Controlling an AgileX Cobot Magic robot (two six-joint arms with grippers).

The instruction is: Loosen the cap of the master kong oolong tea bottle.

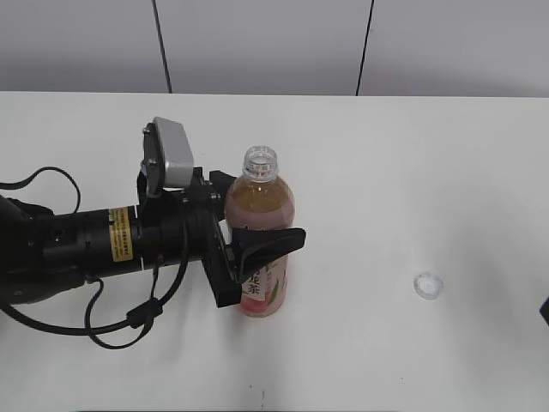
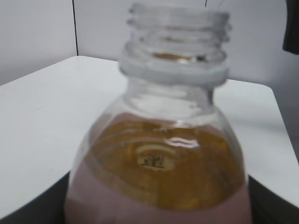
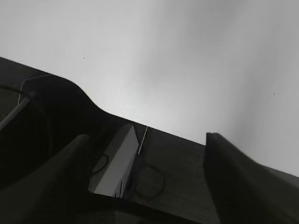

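Observation:
The master kong oolong tea bottle stands upright on the white table, left of centre, with its clear threaded neck bare and open. My left gripper is shut on the bottle's body from the left, one black finger on each side. The cap, small, white and round, lies on the table far to the right of the bottle, apart from both grippers. My right gripper is open and empty; in the exterior view only a dark sliver of it shows at the right edge.
The white table runs back to a grey panelled wall. Black cables loop from the left arm onto the table's front left. The right wrist view shows the table's edge and dark floor beyond it.

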